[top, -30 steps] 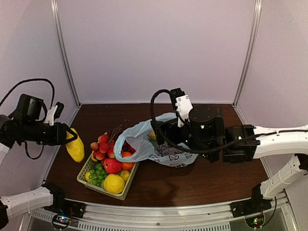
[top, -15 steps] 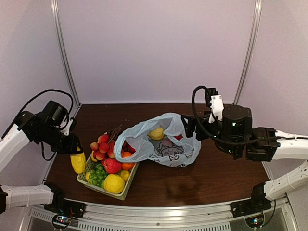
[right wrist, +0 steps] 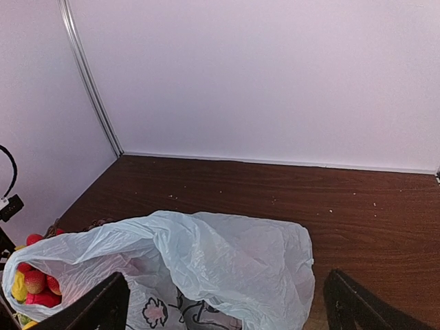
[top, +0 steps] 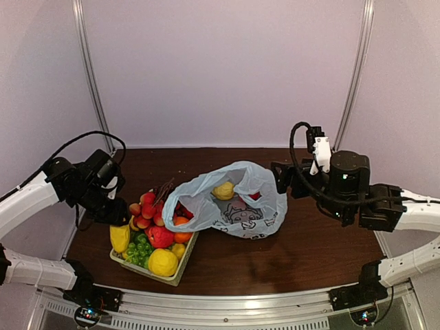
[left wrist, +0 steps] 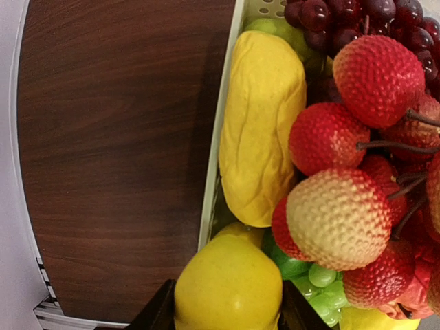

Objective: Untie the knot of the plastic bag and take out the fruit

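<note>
The pale blue plastic bag (top: 230,203) lies slumped mid-table, its mouth gaping toward the basket; the knot is out of view. A lumpy yellow fruit (top: 222,190) and something red show inside it. My left gripper (left wrist: 228,313) is shut on a smooth yellow fruit (left wrist: 230,285), held low over the near-left corner of the basket (top: 122,251). In the top view that fruit (top: 119,238) sits at the basket's left rim. My right gripper (top: 279,177) hangs open just right of the bag, and its wrist view shows the bag (right wrist: 227,265) between and beyond the spread fingers (right wrist: 103,306).
The pale mesh basket (left wrist: 223,137) holds a long yellow fruit (left wrist: 265,124), red bumpy fruits (left wrist: 375,79), dark and green grapes, a red apple (top: 159,236) and a round yellow fruit (top: 163,262). Bare brown tabletop lies left of the basket and behind the bag. Booth walls close in all round.
My left arm has swung right and down, carrying the yellow fruit to the basket's corner. My right arm has drawn back rightward off the bag, which now lies open and uncovered.
</note>
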You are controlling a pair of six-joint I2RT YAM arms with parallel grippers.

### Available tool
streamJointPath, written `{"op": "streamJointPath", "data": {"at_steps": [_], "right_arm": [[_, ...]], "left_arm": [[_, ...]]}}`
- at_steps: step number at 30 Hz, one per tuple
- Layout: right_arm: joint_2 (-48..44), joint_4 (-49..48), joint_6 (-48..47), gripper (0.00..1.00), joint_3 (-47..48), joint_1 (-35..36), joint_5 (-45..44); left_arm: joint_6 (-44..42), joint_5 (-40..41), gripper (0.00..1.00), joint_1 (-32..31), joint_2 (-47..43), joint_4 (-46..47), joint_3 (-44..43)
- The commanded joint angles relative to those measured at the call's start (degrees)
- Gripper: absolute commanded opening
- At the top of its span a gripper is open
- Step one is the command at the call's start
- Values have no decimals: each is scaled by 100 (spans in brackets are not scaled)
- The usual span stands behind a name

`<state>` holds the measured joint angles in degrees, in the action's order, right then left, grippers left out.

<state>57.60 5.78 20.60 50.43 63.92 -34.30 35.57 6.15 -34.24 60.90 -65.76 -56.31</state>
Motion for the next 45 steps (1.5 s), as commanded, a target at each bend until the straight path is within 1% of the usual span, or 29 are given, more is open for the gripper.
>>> {"op": "streamJointPath", "data": {"at_steps": [1,10,13,16,19,22,29,37,45], "right_arm": [[-80,55,135,99,-147,-59,110],[-68,69,156,99,-126,-100,117],[-69,81,200,99,-130,-106,122],[-64,98,229,99,-122,-101,116],[-65,112,251,99,-105,-113,117],[-65,137,269,99,-82,-102,112],[-46,206,287,99,-44,-114,108],[-59,232,296,99,-25,-110,93],[-87,300,312,99,1,-109,119]], "left_arm": [[162,168,35,-21,-3,167,101],[185,45,42,-21,11,169,395],[161,23,47,-21,-19,173,385],[138,-29,56,-21,-52,169,384],[141,-52,61,-21,-97,170,384],[142,-75,63,-21,-154,174,384],[150,-205,75,-21,-301,170,359],[182,-296,77,-21,-510,108,345],[330,-180,74,-21,-764,8,309]]}}
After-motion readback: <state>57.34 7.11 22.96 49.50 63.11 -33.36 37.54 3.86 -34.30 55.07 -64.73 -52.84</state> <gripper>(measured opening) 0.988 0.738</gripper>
